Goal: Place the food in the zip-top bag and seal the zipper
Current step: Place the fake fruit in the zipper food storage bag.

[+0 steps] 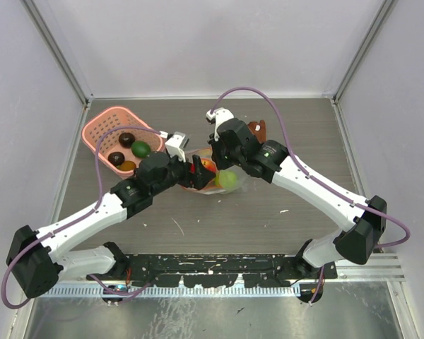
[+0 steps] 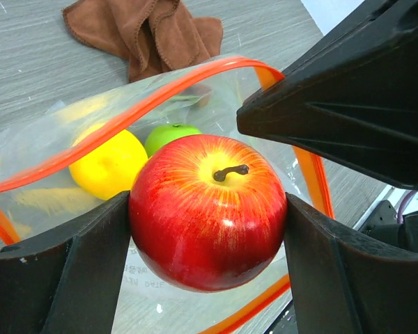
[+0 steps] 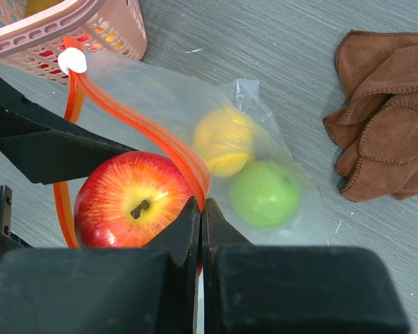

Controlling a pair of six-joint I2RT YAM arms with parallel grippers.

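While left pincer (image 1: 196,172) clamps red apple (image 2: 207,209), right pincer (image 3: 200,214) pinches zipper (image 3: 136,125), zip-top bag (image 3: 160,96) holding yellow fruit (image 3: 223,141), green fruit (image 3: 265,193)

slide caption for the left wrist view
Left hand holds a glossy red apple at the open mouth of the clear plastic zip-top bag
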